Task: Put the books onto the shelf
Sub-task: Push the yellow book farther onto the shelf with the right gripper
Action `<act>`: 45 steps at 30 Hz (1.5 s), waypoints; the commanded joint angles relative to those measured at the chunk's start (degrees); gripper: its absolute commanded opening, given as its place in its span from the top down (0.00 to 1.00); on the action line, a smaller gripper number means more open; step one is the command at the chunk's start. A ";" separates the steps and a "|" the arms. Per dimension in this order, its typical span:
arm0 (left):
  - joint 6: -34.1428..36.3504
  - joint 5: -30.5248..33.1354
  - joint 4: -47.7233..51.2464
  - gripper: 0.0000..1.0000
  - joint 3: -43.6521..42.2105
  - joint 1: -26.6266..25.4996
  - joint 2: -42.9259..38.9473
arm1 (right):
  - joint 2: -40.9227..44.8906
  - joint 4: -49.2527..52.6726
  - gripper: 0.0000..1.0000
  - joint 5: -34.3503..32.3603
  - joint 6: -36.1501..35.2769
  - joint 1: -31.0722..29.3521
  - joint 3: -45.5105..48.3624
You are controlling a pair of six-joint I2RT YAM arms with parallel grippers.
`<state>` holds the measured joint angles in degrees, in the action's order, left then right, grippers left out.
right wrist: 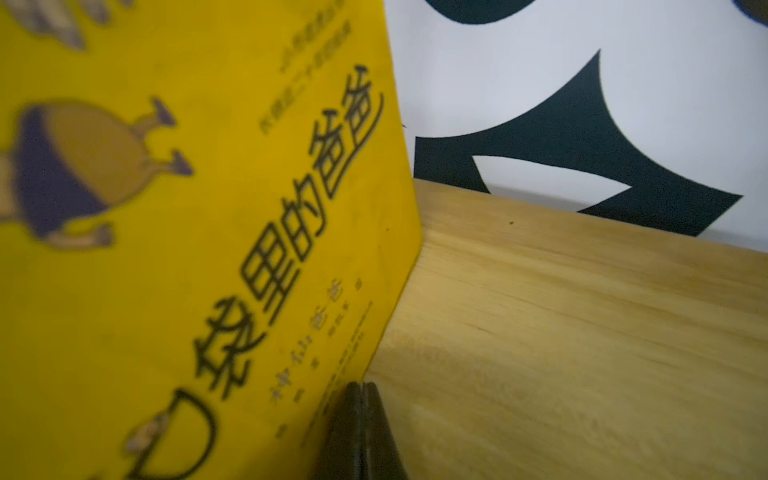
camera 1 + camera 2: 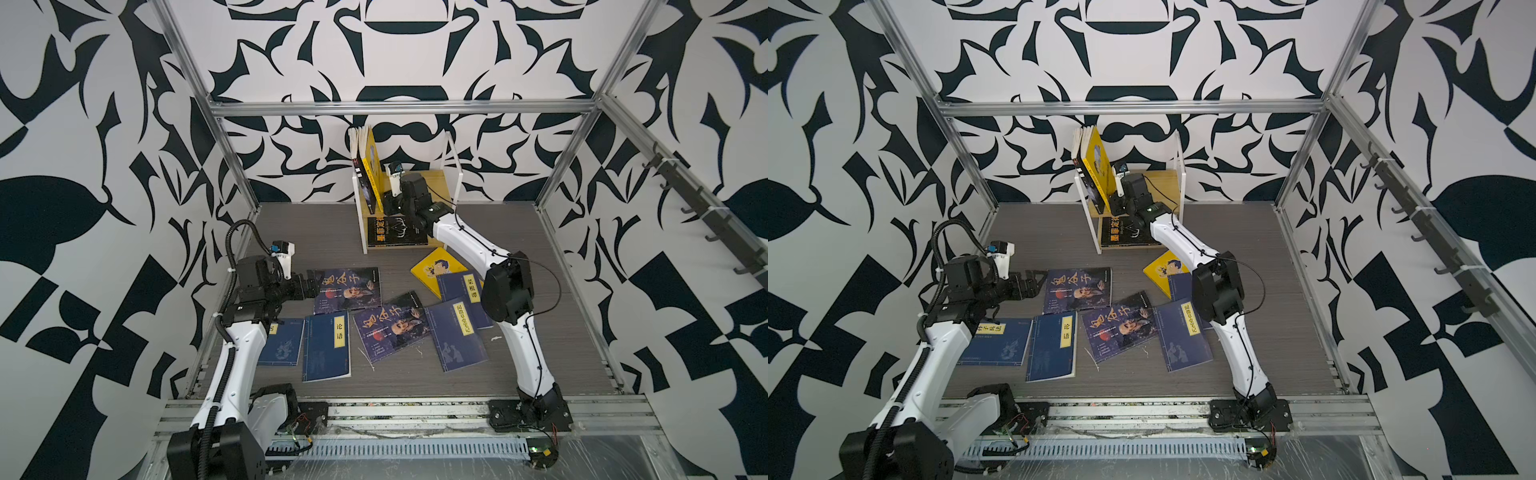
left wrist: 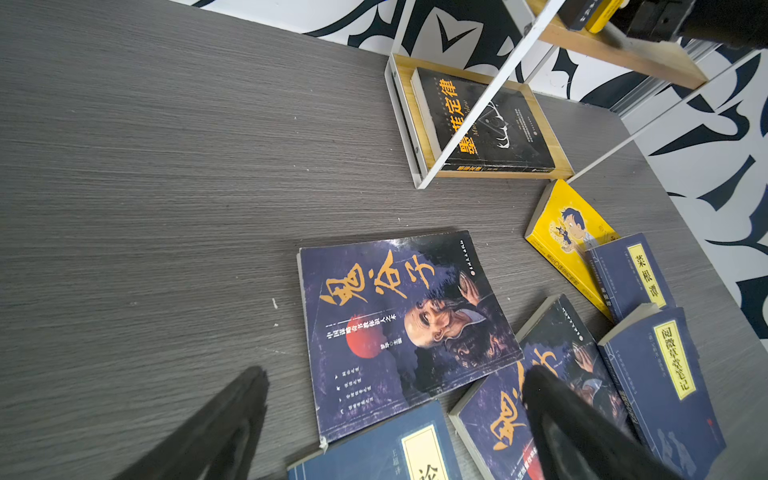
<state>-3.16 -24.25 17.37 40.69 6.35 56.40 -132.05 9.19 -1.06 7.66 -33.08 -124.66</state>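
Right claw (image 1: 361, 399) is up on the top tier of the shelf (image 2: 436, 180), which sits at 12 o'clock on the surface (image 2: 311, 232). Its tips are pressed together w/ nothing between them, nose against the lower cover of the yellow book (image 2: 1098, 166). That book leans w/ a few others at the tier's 9 o'clock end, and the board toward 3 o'clock is bare. Bottom tier holds one black book (image 2: 395, 232), lying flat.

Left claw (image 2: 311, 286) is spread wide, holding nothing, well above the surface at approx 8 o'clock.

What the next pick turns on, I'd say: the portrait book (image 2: 347, 291) lies at 3 o'clock from the left claw, below its tips, flat and cover up. It looks longer 9-to-3 in both top views, but the angle squashes it, so I can't be sure. The left arm is much nearer to it; the right is busy at the shelf.

Also loose on the surface:
- a second portrait book (image 2: 390, 326) at 4 o'clock of the first, corner overlapping
- four navy books (image 2: 326, 347) spread 7 to 3 o'clock
- another yellow one (image 2: 432, 268) just in front of the shelf, partly under a navy cover
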 commanded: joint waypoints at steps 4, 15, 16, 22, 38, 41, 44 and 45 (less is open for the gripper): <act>-0.34 -1.01 -0.47 0.00 -0.98 0.10 -0.88 | 3.36 1.77 1.00 1.60 -0.33 -1.30 -0.98; -0.32 -1.08 -0.49 0.00 -1.09 0.09 -0.79 | 6.88 3.20 1.00 -1.40 -4.50 -1.66 -2.55; -0.31 -1.07 -0.49 0.00 -1.14 0.12 -0.82 | 6.89 3.64 1.00 -2.10 -5.03 -1.67 -3.49; -0.29 -1.21 -0.50 0.00 -1.07 0.11 -0.82 | 4.46 4.97 1.00 -4.74 -5.64 -1.37 -11.23; -0.35 -1.20 -0.49 0.00 -1.31 0.03 -1.04 | 0.73 6.16 1.00 -0.09 -7.26 -4.57 -23.50; -0.31 -1.24 -0.49 0.00 -1.29 0.10 -1.02 | 1.50 5.71 1.00 0.08 -8.23 -5.28 -23.52; -0.42 -1.29 -0.53 0.00 -1.23 0.06 -0.89 | 2.14 5.39 1.00 0.66 -9.11 -6.11 -23.86; -0.39 -1.40 -0.58 0.00 -1.27 0.11 -0.90 | 2.34 5.39 1.00 0.87 -9.43 -6.52 -24.06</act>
<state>-3.18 -24.67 17.06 39.88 6.35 56.21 -132.20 16.58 -2.15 -0.16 -38.52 -146.15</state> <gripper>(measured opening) 0.997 0.048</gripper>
